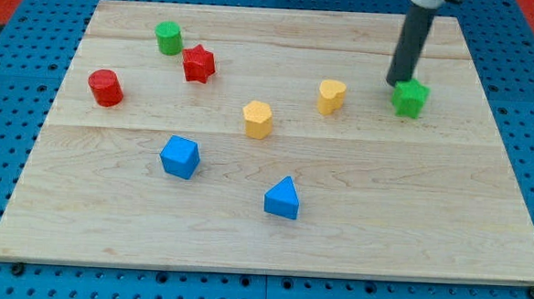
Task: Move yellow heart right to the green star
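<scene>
Yellow is the colour I care about: the heart [332, 95] sits on the far right part of the table [271, 246], well left of the green star [411, 97], with bare wood between them. A second yellow block, a hexagon [258, 119], lies left of the heart and a little nearer.

There are no fingers on this rig, only a rod, so there is nothing to be wide, narrow or holding. My tip [400, 82] is down at the star's far-left corner, touching it or just short of it; I cannot tell which.

That is the main risk, in my judgement. Any drift right or nearward from here would shove the star away and shift the goal. To push the heart right I need to get round to its left side, and a careless path could clip the heart or the hexagon. An off-centre push might also spin the heart and let it slip off my tip.
</scene>
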Robot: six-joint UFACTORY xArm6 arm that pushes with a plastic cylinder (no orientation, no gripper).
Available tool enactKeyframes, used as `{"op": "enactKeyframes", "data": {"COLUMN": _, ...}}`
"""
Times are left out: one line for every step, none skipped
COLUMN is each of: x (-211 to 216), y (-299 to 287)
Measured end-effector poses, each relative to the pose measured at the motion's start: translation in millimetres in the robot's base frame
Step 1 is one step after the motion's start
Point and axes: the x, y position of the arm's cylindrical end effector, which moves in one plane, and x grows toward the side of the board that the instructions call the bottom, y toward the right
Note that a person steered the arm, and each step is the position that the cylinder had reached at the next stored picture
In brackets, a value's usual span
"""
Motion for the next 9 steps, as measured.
{"op": "enactKeyframes", "data": {"x": -26.4, "y": -48.9}}
{"op": "enactKeyframes", "data": {"x": -22.2, "y": -112.4}}
{"op": "enactKeyframes", "data": {"x": 20.3, "y": -169.9}}
{"op": "enactKeyframes", "data": {"x": 32.4, "y": -136.2}}
{"op": "enactKeyframes", "data": {"x": 32.0, "y": -136.0}}
{"op": "enactKeyframes", "data": {"x": 32.0, "y": -136.0}}
{"op": "enactKeyframes", "data": {"x": 32.0, "y": -134.7}}
{"op": "enactKeyframes", "data": {"x": 44.0, "y": -70.5}}
{"op": "enactKeyframes", "data": {"x": 51.2, "y": -55.4}}
